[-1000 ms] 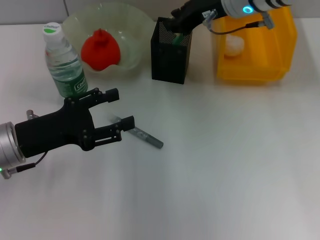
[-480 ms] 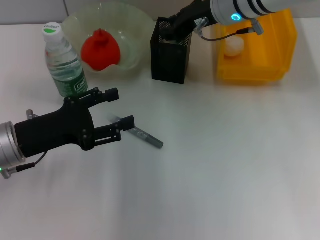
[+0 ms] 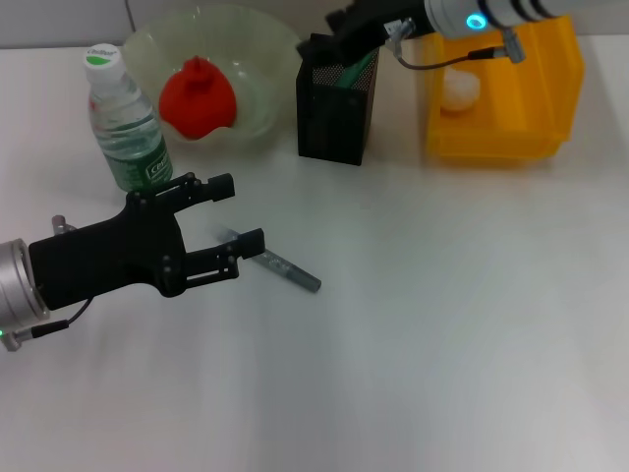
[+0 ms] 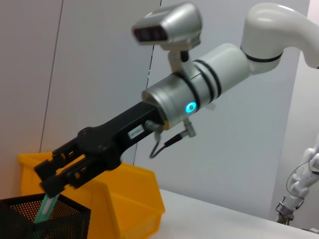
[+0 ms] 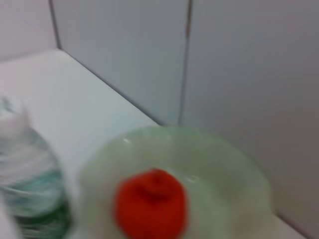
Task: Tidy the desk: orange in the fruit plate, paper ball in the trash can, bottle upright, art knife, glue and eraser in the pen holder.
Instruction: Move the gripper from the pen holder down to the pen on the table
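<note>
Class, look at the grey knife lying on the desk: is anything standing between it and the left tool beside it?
Nothing visible does. The art knife lies flat on bare desk right beside the left tool, whose fingers are open. The bottle stands farther back, off that path.

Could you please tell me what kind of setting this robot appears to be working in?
It looks like a staged desk in a lab: a white table before plain panelled walls, with a mesh pen holder, a yellow bin, a water bottle and a fruit plate.
</note>
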Motion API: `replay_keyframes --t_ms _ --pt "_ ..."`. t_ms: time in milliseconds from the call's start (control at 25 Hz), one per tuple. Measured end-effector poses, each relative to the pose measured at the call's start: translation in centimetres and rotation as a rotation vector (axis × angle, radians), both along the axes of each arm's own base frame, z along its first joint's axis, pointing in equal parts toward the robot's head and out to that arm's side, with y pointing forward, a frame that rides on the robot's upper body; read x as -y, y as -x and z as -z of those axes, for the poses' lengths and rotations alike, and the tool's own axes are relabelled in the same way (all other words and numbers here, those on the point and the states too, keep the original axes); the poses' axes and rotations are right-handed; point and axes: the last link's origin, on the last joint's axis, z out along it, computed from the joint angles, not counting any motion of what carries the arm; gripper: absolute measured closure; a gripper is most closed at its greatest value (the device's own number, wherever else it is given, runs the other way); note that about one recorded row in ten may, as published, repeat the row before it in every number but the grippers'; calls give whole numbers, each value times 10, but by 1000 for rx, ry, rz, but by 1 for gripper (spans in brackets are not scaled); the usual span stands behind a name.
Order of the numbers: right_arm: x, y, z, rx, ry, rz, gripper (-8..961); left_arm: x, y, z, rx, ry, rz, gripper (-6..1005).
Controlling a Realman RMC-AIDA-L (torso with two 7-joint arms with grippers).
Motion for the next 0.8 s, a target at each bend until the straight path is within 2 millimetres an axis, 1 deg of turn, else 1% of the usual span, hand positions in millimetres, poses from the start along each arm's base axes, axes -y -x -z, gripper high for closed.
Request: replay_keyframes --t_ms 160,240,360,600,680,720,760,800 --pt "26 15 -8 -77 137 -50 401 2 4 -4 -1 1 -8 189" --pt "37 17 -7 -81 211 -53 401 4 7 -6 -6 2 -13 189" --pt "45 17 -2 -66 290 -26 402 9 15 -13 -19 4 -20 189" --pt "55 13 25 25 400 44 402 22 36 -29 -95 18 -31 189" --pt "58 11 36 57 418 52 402 26 42 -35 -122 13 -37 189" --pt "59 10 46 82 425 56 402 28 45 -37 -132 13 -39 189" --pt "59 10 46 82 425 56 402 30 48 -39 -148 19 -43 189" --pt "59 9 53 96 425 56 402 31 50 -41 -158 24 -44 189"
